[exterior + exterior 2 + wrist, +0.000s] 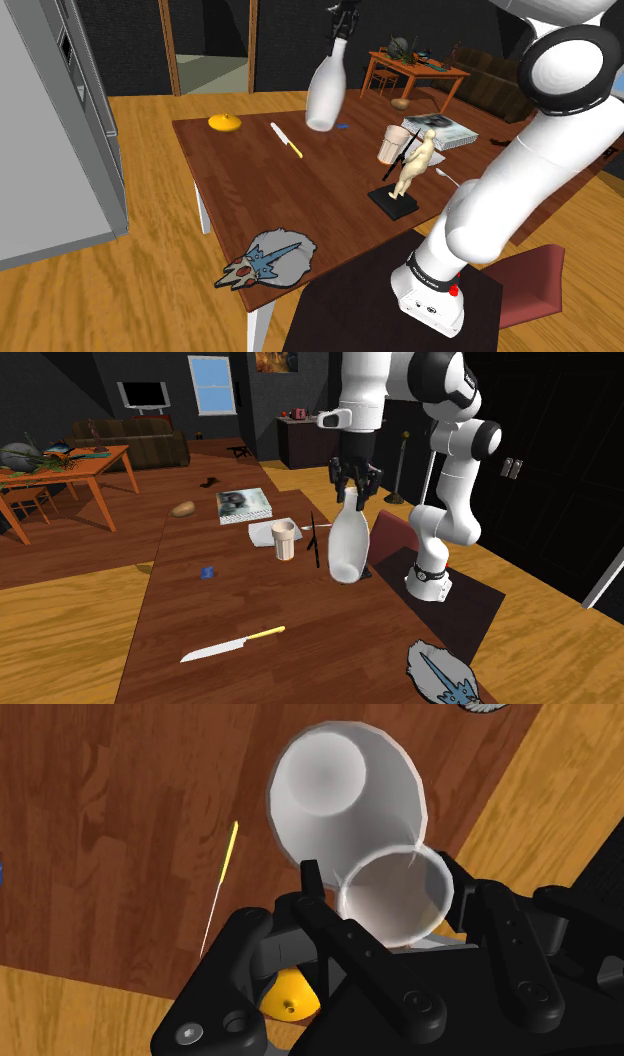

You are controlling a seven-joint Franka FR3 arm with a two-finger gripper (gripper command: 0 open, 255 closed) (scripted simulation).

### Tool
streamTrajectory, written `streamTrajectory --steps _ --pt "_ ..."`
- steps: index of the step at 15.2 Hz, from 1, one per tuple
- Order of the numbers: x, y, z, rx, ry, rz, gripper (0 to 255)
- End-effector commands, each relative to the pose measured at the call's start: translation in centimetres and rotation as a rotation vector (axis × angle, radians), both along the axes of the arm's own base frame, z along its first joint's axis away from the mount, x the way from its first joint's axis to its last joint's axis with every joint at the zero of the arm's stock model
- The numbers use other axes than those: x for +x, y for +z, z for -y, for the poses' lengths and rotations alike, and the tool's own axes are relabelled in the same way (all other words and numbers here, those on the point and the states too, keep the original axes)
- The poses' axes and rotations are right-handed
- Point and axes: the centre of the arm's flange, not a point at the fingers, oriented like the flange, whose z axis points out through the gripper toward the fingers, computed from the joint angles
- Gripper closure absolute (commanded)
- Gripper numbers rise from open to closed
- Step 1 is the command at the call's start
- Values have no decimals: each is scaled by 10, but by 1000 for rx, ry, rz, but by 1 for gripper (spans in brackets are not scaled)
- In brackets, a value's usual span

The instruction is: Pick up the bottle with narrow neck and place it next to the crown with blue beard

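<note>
Bottle [326, 95], white, hangs by its narrow neck from the gripper [343, 28], whose fingers are clamped on that neck, high above the brown table [240, 190]. The hold looks like the weak spot: the wide body hangs well below the pinch, so a quick swing could make it pivot or slip free. Below lies a knife [286, 140], with a cup [390, 145] and a figurine [412, 165] off to one side; a low carry might topple them. Farther off, the crown [270, 262] sits at the table's corner by the stand, so a wide placement could drop the bottle over the edge
</note>
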Motion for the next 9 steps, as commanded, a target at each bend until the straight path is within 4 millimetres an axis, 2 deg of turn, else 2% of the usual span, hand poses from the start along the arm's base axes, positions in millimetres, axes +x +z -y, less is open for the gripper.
streamTrajectory --steps 1,5,9 --pt "-4 13 -21 0 -1 0 255" --pt "-11 39 -66 0 -1 0 255" --pt "-11 18 -66 0 -1 0 255"
